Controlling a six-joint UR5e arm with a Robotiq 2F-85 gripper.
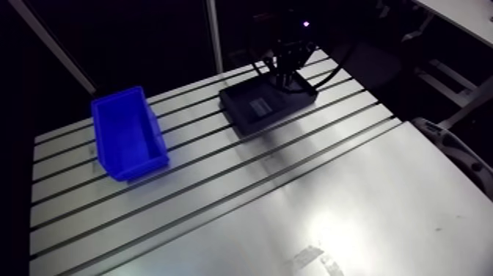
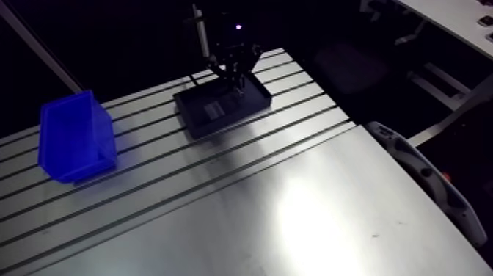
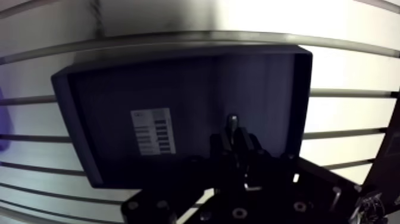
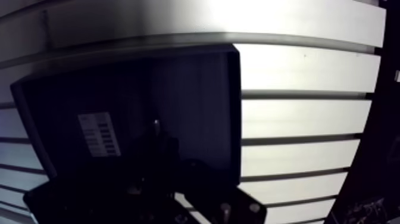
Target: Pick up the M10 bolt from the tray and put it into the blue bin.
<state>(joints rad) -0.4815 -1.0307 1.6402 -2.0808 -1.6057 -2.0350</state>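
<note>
A dark tray (image 3: 77, 122) with a white label (image 3: 153, 131) on its floor lies on the slotted table, under my gripper (image 3: 233, 136). The two fingers stand close together, pinching a small metallic bolt (image 3: 233, 121) whose end pokes out past the fingertips. Beneath the bolt is the tray's bare floor, to one side of the label. In the arm view the gripper (image 1: 290, 72) hangs over the far side of the tray (image 1: 242, 117). The blue bin (image 1: 128, 133) sits open and empty-looking to the tray's left, about a tray's width away.
The aluminium table (image 1: 308, 191) has long slots running across it. Its right-hand edge runs close by the tray. A grey curved part (image 2: 425, 176) lies beyond the table's right edge.
</note>
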